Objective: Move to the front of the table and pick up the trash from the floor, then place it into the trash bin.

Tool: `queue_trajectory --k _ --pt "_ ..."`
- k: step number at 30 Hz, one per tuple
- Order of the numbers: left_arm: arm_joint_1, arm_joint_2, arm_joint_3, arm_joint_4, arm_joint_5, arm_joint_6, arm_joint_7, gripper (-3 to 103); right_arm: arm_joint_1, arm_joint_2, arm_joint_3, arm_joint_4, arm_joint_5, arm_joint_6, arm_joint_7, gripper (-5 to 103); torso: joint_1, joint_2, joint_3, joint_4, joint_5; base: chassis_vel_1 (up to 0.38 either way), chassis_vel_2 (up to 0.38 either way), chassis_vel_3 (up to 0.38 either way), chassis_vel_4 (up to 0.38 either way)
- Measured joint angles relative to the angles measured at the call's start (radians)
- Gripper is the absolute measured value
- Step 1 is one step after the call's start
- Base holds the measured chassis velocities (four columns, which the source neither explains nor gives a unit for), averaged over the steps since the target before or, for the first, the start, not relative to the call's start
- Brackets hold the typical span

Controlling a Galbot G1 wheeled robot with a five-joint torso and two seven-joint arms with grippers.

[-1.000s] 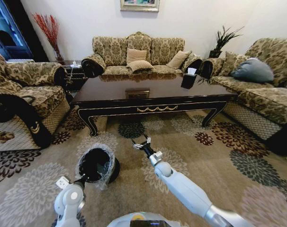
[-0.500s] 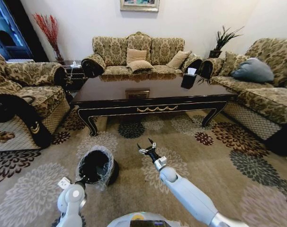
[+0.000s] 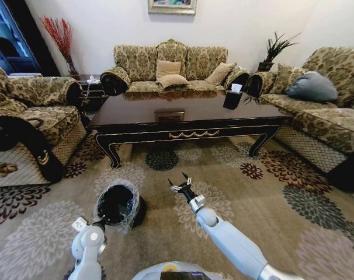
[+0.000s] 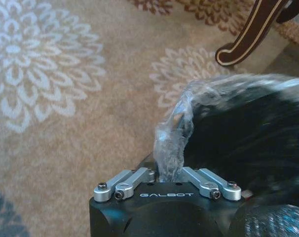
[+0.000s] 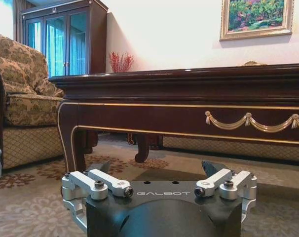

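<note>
- Facing the table (image 3: 183,119) head-on, I had the base parked on the floral carpet (image 3: 270,233), sofas on three sides.
- Right gripper (image 3: 181,184) was stretched out ahead over the carpet, low, between me and the table's front rail. Jaws stood wide apart, nothing between them.
- Right wrist view confirmed it: both fingertips (image 5: 101,167) splayed, the table's gold-trimmed rail (image 5: 248,121) straight ahead, well apart from the gripper, and one curved leg (image 5: 73,143) near it.
- Left arm (image 3: 86,248) was folded close to the body, with the left gripper (image 3: 100,222) right at the near rim of the trash bin (image 3: 118,204).
- Left wrist view had the bin's crinkly clear liner (image 4: 175,136) bunched up right at the gripper, black bin wall (image 4: 248,148) just beside. The fingertips sat at the liner, with the jaws only slightly apart.
- Trash bin stood on the carpet on my left, short of the table's left front leg (image 3: 110,153), near but not touching it.
- No trash could be made out on the visible carpet; bin interior read as dark, contents not discernible.
- Black tissue box (image 3: 233,98) sat on the tabletop toward its far right end.
</note>
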State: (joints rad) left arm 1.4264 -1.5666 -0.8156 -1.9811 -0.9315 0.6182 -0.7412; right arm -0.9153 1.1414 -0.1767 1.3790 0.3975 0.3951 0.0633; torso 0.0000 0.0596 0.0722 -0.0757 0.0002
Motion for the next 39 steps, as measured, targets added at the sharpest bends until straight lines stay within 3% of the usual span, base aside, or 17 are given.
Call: queue_trajectory --k 1,3,7,9,13,15,17,19,20,23,25,28,29,31,33,36,39 --pt "0.003 0.003 0.001 -0.007 0.007 -0.003 0.006 19 -0.004 -0.002 0.002 0.001 -0.002 0.0 0.0 100 0.0 0.0 0.0 0.0003 0.0001 0.0 0.0 0.0 0.0" --pt "0.005 0.005 0.001 -0.01 0.01 -0.004 0.009 19 -0.005 -0.002 0.003 0.001 -0.003 0.0 0.0 100 0.0 0.0 0.0 0.0003 0.0001 0.0 0.0 0.0 0.0" --pt "0.024 0.014 0.003 -0.036 0.068 -0.025 0.04 41 -0.012 -0.003 0.011 0.005 -0.008 0.001 0.0 100 0.0 0.0 0.0 0.0003 -0.0001 0.0 0.0 0.0 0.0" --pt "0.027 0.015 0.003 -0.041 0.081 -0.031 0.046 41 -0.013 -0.003 0.012 0.005 -0.009 0.001 0.0 100 0.0 0.0 0.0 0.0004 -0.0002 0.0 0.0 0.0 0.0" --pt "0.058 0.028 0.002 -0.102 0.175 -0.07 0.088 62 -0.023 -0.005 0.025 0.014 -0.01 0.002 0.0 100 0.0 0.0 0.0 0.0003 -0.0002 0.0 0.0 0.0 0.0" --pt "0.067 0.03 0.002 -0.121 0.193 -0.074 0.096 62 -0.025 -0.006 0.03 0.017 -0.01 0.003 0.0 100 0.0 0.0 0.0 0.0004 -0.0002 0.0 0.0 0.0 0.0" --pt "0.105 0.042 -0.001 -0.183 0.274 -0.09 0.133 78 -0.036 -0.008 0.057 0.03 0.006 0.002 0.003 100 0.0 0.0 0.0 0.0004 0.0 0.0 0.0 0.0 0.0" --pt "0.117 0.046 -0.003 -0.2 0.307 -0.097 0.148 78 -0.039 -0.01 0.067 0.036 0.013 -0.001 0.008 100 0.0 0.0 0.0 0.0003 -0.0001 0.0 0.0 0.0 0.0" --pt "0.127 0.05 -0.004 -0.212 0.328 -0.103 0.157 84 -0.041 -0.012 0.073 0.04 0.018 -0.003 0.011 100 0.0 0.0 0.0 0.0004 -0.0001 0.0 0.0 0.0 0.0" --pt "0.194 0.083 -0.009 -0.288 0.46 -0.216 0.243 98 -0.07 -0.047 0.14 0.102 0.03 -0.052 0.069 100 0.0 0.0 0.0 0.0003 -0.0001 0.0 0.0 0.0 0.0" --pt "0.208 0.091 -0.009 -0.297 0.491 -0.25 0.269 98 -0.077 -0.055 0.153 0.116 0.026 -0.06 0.079 100 0.0 0.0 0.0 0.0003 -0.0002 0.0 0.0 0.0 0.0" --pt "0.289 0.126 -0.022 -0.315 0.72 -0.455 0.44 100 -0.135 -0.101 0.242 0.224 -0.004 -0.084 0.108 100 0.0 0.0 0.0 0.0004 0.0002 0.0 0.0 0.0 0.0" --pt "0.289 0.126 -0.022 -0.315 0.72 -0.455 0.44 100 -0.135 -0.101 0.242 0.224 -0.004 -0.084 0.108 100 0.0 0.0 0.0 0.0004 0.0002 0.0 0.0 0.0 0.0" --pt "0.33 0.121 -0.023 -0.314 0.867 -0.614 0.534 100 -0.208 -0.133 0.338 0.328 -0.024 -0.091 0.108 100 0.0 0.0 0.0 0.0005 0.0 0.0 0.0 0.0 0.0" --pt "0.343 0.101 -0.015 -0.32 0.923 -0.68 0.556 100 -0.267 -0.15 0.408 0.398 -0.024 -0.102 0.11 100 0.0 0.0 0.0 0.0003 -0.0001 0.0 0.0 0.0 0.0" --pt "0.35 0.065 0.01 -0.344 0.957 -0.721 0.56 100 -0.351 -0.18 0.493 0.504 -0.014 -0.122 0.163 100 0.0 0.0 0.0 0.0 0.0001 0.0 0.0 0.0 0.0" --pt "0.353 0.051 0.02 -0.358 0.959 -0.72 0.56 100 -0.387 -0.194 0.532 0.556 -0.001 -0.133 0.189 100 0.0 0.0 0.0 0.0 0.0002 0.0 0.0 0.0 0.0"
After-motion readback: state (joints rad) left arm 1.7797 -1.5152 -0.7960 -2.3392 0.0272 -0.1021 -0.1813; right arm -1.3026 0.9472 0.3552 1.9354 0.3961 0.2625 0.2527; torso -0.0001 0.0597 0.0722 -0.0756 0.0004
